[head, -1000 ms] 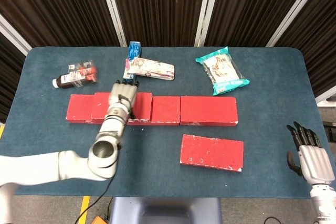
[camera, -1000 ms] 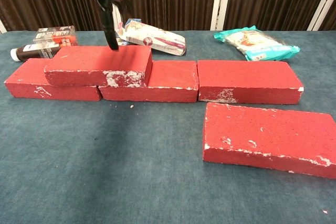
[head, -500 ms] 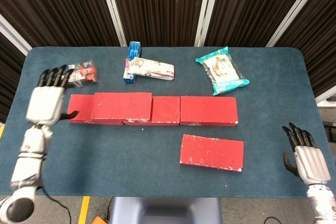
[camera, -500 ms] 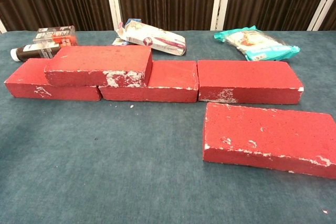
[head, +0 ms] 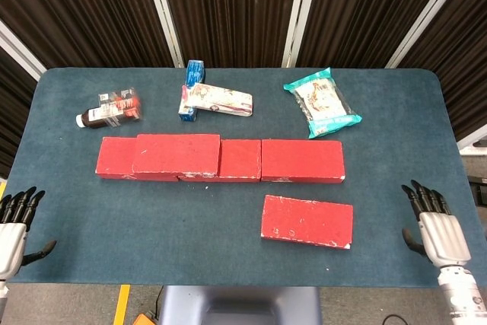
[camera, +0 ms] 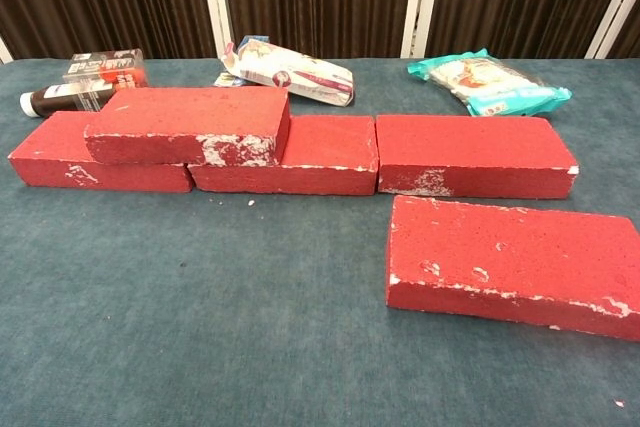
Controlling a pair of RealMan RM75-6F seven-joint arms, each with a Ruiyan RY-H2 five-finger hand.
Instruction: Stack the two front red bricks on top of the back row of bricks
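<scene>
A back row of red bricks (head: 302, 160) (camera: 470, 154) runs across the middle of the blue table. One red brick (head: 176, 154) (camera: 188, 124) lies stacked on the row's left part, straddling two bricks. Another red brick (head: 307, 221) (camera: 510, 263) lies alone in front of the row at the right. My left hand (head: 12, 227) is at the front left table edge, fingers spread, holding nothing. My right hand (head: 435, 226) is at the front right edge, fingers spread, empty. Neither hand shows in the chest view.
Behind the row lie a dark bottle with a red-labelled box (head: 111, 109) (camera: 82, 82) at the left, a white pouch (head: 219, 100) (camera: 295, 73) over a blue box (head: 194, 74) in the middle, and a teal snack bag (head: 323, 103) (camera: 490, 83) at the right.
My left hand has let go of the stacked brick and drawn back from the row to the front left table edge. The right hand has barely moved.
</scene>
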